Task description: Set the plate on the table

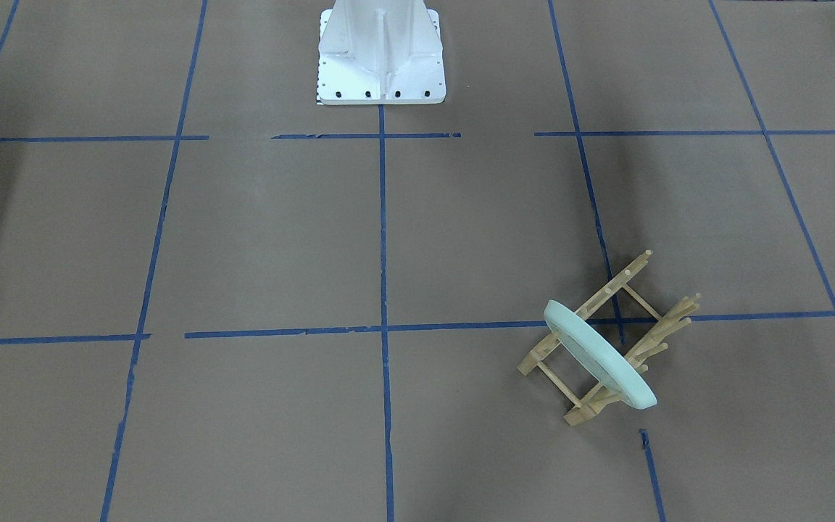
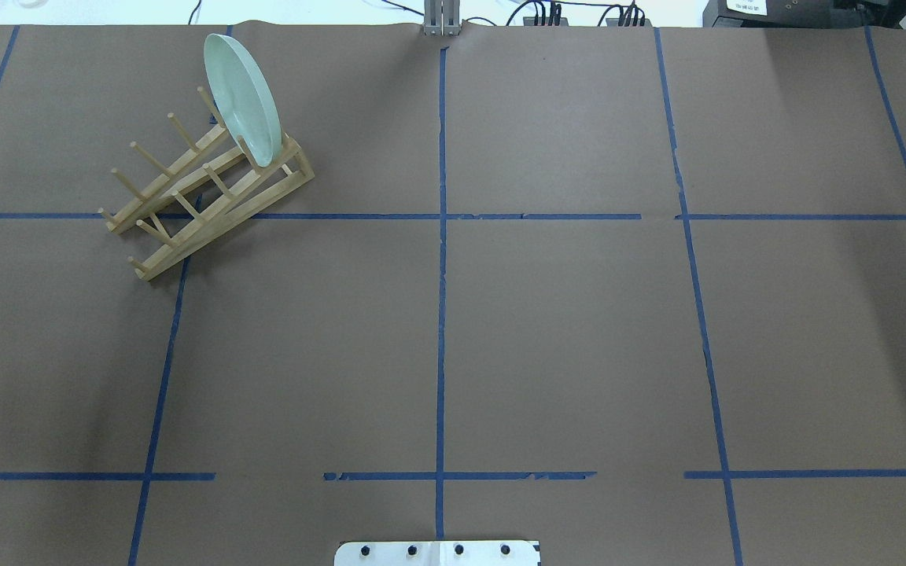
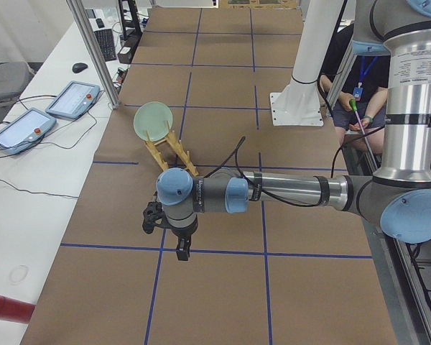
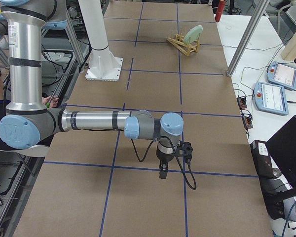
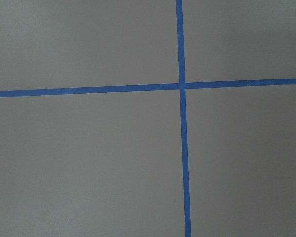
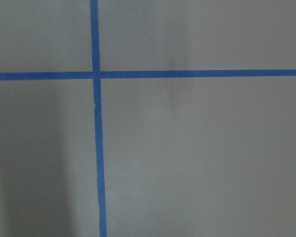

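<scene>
The pale mint-green plate (image 2: 242,98) stands on edge in the end slot of a light wooden peg rack (image 2: 185,196), at the table's far left in the overhead view. It also shows in the front view (image 1: 599,355), the left side view (image 3: 152,121) and the right side view (image 4: 193,34). The table (image 2: 579,330) is brown with blue tape lines. My left gripper (image 3: 181,248) hangs over the table, well short of the rack. My right gripper (image 4: 163,172) hangs over the table's other end, far from the plate. I cannot tell whether either is open or shut. Both wrist views show only bare table.
The white robot base (image 1: 381,54) stands at the table's near middle edge. Tablets (image 3: 72,99) and cables lie on the white bench beyond the table's far edge. A red cylinder (image 3: 7,307) lies on that bench. A seated person (image 3: 359,100) is behind the robot.
</scene>
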You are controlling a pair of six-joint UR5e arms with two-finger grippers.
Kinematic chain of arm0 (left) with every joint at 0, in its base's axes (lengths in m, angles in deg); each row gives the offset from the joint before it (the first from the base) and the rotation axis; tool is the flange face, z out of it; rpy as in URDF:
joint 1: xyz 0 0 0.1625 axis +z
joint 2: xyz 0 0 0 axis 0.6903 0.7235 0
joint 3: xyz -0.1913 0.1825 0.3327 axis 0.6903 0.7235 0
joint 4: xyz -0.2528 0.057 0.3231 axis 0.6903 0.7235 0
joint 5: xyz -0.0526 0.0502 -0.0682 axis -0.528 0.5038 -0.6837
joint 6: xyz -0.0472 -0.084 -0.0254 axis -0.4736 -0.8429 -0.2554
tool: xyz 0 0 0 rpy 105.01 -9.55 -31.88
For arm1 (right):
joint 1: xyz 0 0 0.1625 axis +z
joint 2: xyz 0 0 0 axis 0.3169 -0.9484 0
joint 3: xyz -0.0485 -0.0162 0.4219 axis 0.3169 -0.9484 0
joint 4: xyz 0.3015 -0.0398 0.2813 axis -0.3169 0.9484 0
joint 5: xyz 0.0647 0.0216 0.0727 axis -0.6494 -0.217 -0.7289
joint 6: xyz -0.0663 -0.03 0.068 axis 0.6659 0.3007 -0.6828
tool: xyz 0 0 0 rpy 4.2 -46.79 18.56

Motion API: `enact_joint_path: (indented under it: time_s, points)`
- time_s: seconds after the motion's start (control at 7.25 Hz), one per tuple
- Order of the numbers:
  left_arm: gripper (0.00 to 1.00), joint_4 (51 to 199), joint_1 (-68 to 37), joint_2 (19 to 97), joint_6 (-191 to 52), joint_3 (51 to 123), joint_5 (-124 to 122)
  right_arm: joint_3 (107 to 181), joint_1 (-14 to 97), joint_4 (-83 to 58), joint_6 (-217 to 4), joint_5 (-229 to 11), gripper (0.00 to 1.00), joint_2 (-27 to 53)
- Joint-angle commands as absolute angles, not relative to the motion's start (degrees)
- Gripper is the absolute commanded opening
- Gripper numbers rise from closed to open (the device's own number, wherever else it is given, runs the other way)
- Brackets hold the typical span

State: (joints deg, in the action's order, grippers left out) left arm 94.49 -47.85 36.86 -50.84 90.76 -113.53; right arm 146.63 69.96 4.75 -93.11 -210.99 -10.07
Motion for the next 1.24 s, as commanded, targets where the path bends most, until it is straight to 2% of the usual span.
enact_joint_path:
  time_s: [0.0,0.14,0.41,0.55,0.69,0.83,1.1]
  points:
    - [1.00,95.3,-47.8,36.9,-50.7,90.6,-113.9,146.6,69.9,4.7,-93.1,-211.0,1.00,-10.1]
    - [1.00,95.5,-47.7,39.2,-51.1,90.7,-114.0,146.6,69.9,4.7,-93.1,-211.0,1.00,-10.1]
    - [1.00,96.4,-47.7,48.5,-51.1,92.5,-117.9,146.6,70.0,4.7,-93.1,-211.0,1.00,-10.1]
    - [1.00,101.5,-47.3,52.9,-52.8,92.5,-119.9,146.6,69.9,4.7,-93.1,-211.0,1.00,-10.1]
    - [1.00,109.0,-47.0,53.8,-61.9,92.4,-120.0,146.6,69.9,4.7,-93.1,-211.0,1.00,-10.1]
    - [1.00,123.5,-43.3,54.4,-73.3,91.3,-119.9,146.6,70.0,4.7,-93.1,-211.0,1.00,-10.1]
    - [1.00,146.1,-35.8,55.5,-101.0,84.2,-119.1,146.6,70.0,4.8,-93.1,-211.0,1.00,-10.1]
